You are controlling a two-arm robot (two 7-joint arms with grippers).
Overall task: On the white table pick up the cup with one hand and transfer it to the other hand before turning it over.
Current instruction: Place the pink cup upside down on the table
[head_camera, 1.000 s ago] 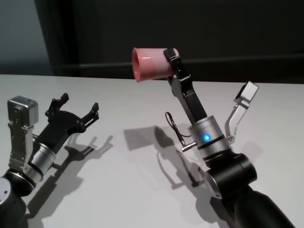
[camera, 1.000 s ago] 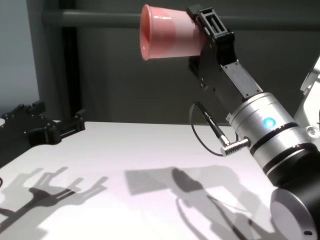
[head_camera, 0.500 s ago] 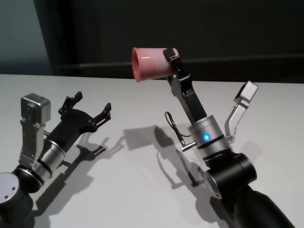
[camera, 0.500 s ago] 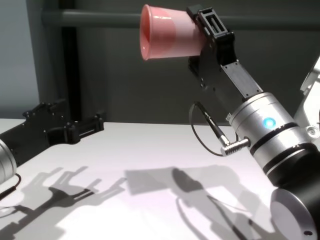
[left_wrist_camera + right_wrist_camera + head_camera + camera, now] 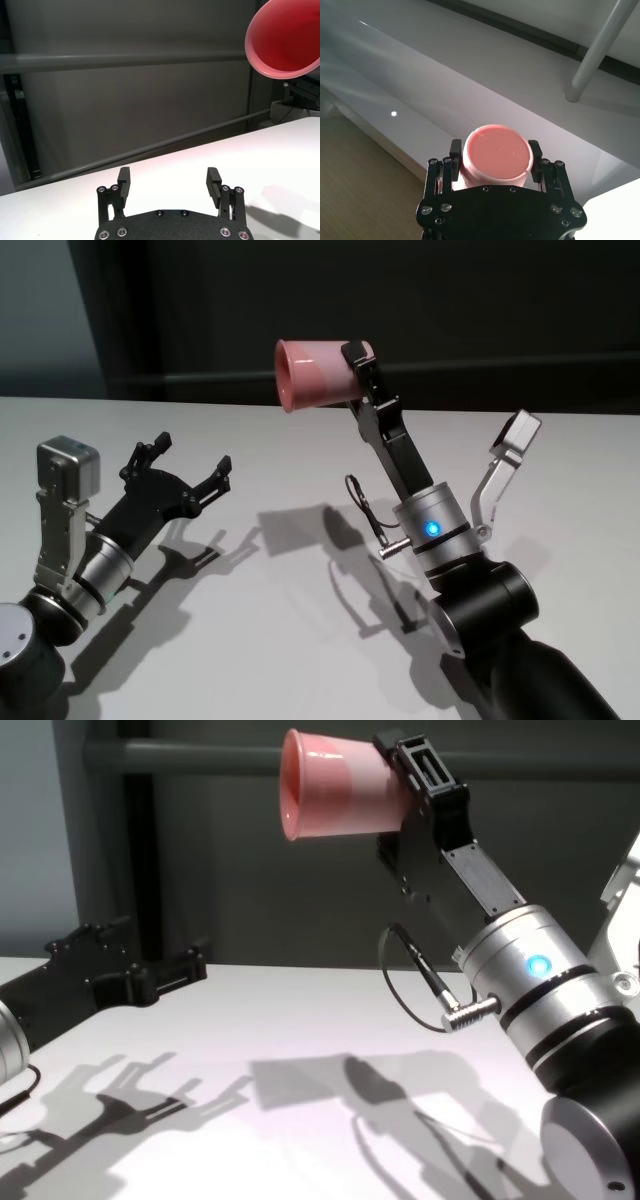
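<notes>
Above the white table [image 5: 270,640], right pincer [image 5: 357,365] grips empty cup [image 5: 312,375].

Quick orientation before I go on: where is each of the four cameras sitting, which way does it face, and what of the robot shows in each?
Head: high, looking down on the white table; both arms show, right gripper holding the cup aloft.
Chest: low, facing forward; left gripper open, right forearm close.
Left wrist: looks past its own open fingers toward the cup's mouth.
Right wrist: looks along its fingers at the cup's base.
Shared: all four show the cup.
</notes>
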